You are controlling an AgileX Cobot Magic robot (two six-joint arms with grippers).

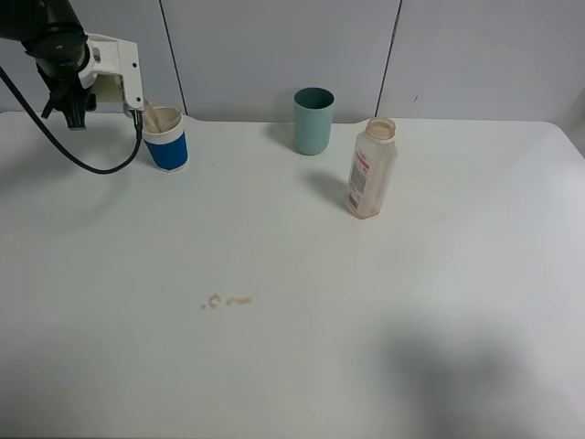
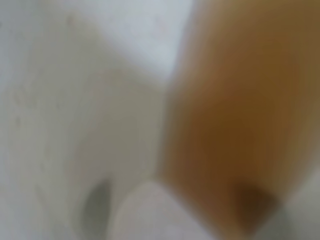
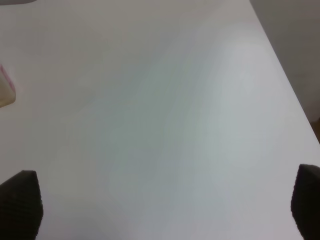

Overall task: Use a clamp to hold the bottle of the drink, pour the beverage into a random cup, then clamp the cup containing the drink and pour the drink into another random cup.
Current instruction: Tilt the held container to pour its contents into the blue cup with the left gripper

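A blue and white paper cup [image 1: 166, 139] stands upright at the back left of the table. My left gripper [image 1: 144, 116] is up to its left and looks shut on a brown cup. The left wrist view is a close blur of the brown cup beside the white table. A teal cup [image 1: 313, 121] stands at the back centre. The uncapped, nearly empty clear bottle [image 1: 370, 169] stands upright to its right, and its edge shows in the right wrist view [image 3: 5, 92]. My right gripper [image 3: 165, 205] is open over bare table and out of the exterior view.
A few small brown drops [image 1: 227, 301] lie on the white table [image 1: 411, 347] near the middle front. A black cable [image 1: 82, 163] hangs from the left arm beside the blue cup. The table's right edge [image 3: 285, 75] shows in the right wrist view.
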